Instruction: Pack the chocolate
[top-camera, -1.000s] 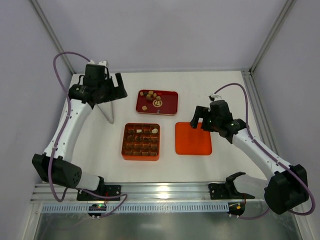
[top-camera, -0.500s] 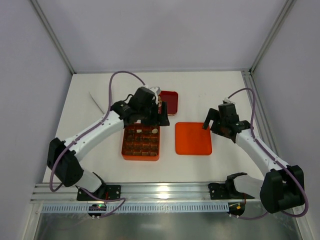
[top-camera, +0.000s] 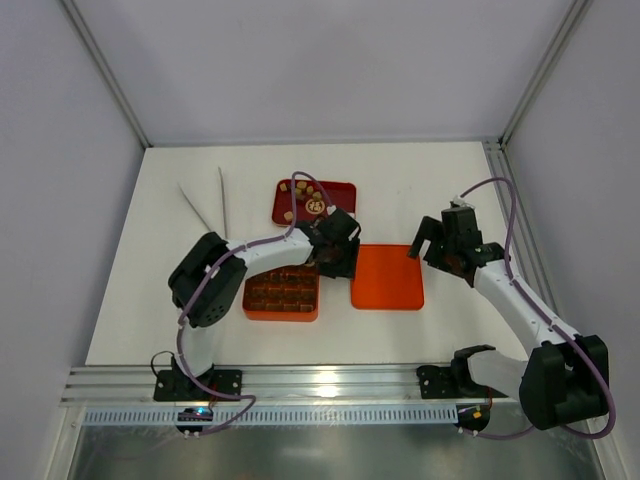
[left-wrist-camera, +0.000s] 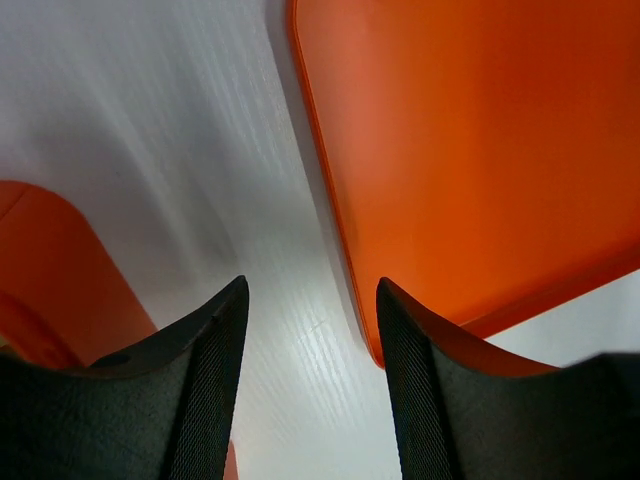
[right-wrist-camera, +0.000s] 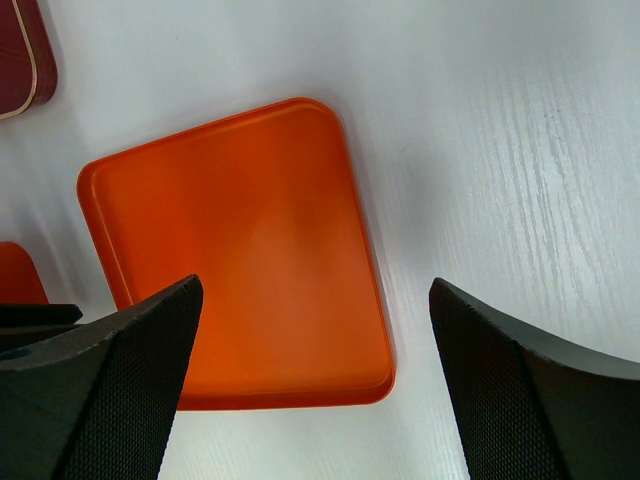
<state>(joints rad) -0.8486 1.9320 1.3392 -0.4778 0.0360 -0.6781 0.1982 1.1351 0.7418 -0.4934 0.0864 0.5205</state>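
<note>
The left pincer (top-camera: 337, 262) hangs over the strip of white table (top-camera: 450, 180) along the left edge of the flat orange lid (top-camera: 387, 277). In the left wrist view its two dark fingers (left-wrist-camera: 205, 380) stand partly spread. Only bare table and the lid's near left corner show in the gap, and nothing is pinched. The right finger sits close by the lid's (left-wrist-camera: 480, 150) rounded corner, though whether it touches cannot be told.

The right pincer (top-camera: 420, 240) hovers at the lid's far right corner. In the right wrist view its fingers (right-wrist-camera: 110, 390) are spread wide with the lid (right-wrist-camera: 250, 250) lying flat on the table below them. It holds nothing.

The orange grid box (top-camera: 281, 293) lies just left of the lid, with brown pieces in its compartments. Its far right corner is hidden under the left arm.

More of the chocolate (top-camera: 300, 189) lies loose on a dark red tray (top-camera: 343, 212) beyond the lid's far left corner, apart from both pincers. It is a small cluster of brown pieces.
</note>
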